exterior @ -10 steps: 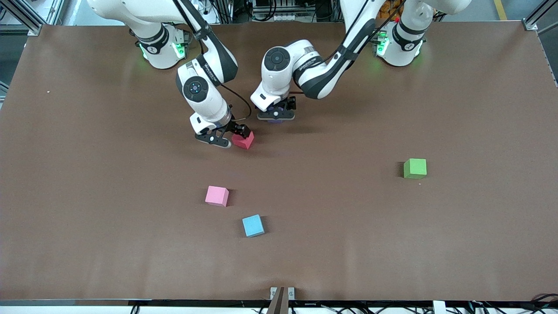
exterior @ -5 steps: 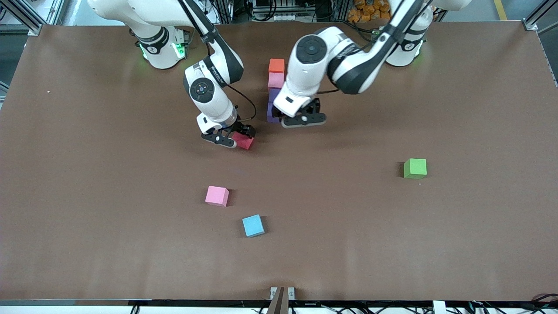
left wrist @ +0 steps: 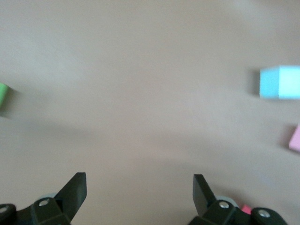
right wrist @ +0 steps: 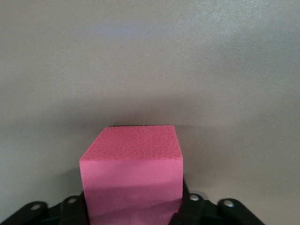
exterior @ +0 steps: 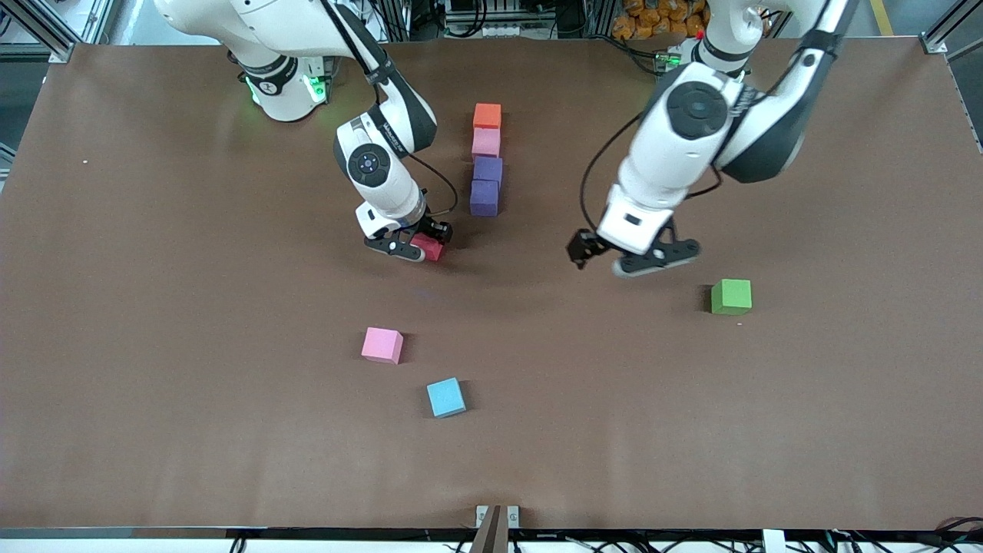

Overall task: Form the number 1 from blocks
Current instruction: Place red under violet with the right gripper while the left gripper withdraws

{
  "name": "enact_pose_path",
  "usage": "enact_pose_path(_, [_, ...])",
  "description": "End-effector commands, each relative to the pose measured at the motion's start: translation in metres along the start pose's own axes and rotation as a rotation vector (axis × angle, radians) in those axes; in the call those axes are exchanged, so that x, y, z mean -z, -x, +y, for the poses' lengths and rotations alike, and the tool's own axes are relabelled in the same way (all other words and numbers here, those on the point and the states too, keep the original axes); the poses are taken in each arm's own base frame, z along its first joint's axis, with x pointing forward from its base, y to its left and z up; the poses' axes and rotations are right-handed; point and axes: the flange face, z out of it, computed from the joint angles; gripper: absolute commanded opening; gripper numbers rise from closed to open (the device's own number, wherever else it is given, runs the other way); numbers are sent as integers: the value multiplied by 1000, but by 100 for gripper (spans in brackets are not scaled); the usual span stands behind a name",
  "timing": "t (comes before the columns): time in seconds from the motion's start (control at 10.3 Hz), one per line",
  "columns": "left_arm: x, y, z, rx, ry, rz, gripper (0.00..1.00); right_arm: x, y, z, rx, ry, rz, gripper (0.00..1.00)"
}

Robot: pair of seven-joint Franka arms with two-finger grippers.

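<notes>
Green cube (left wrist: 3, 96) half cut off

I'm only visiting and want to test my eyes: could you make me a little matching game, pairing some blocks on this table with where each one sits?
Things:
1. orange block
2. red block
3. green cube
4. light blue cube

Places:
A. between the fingers of the right gripper
B. nearest of all to the front camera
C. at the end of the line of four blocks closest to the robots' bases
D. alone toward the left arm's end of the table, near the open left gripper

Pairs: 1-C, 2-A, 3-D, 4-B
</notes>
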Motion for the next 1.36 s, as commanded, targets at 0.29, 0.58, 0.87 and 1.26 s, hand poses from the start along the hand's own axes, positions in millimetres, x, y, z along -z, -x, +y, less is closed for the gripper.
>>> enact_pose_path(0.29, [63,-87,-121,-23,-87,43,100,17,30,-58,46,-45,15,57])
enact_pose_path(0.58, [95,-121,-186,-118,-151,-21,100,-3,56,-91,162,-19,41,57])
enact_pose_path(0.87, [124,-124,-212,-94,-162,-18,100,-15,81,-106,214,-9,40,58])
enact_pose_path(1.26, [192,-132,-228,-132,-172,-58,100,-19,90,-101,219,5,33,61])
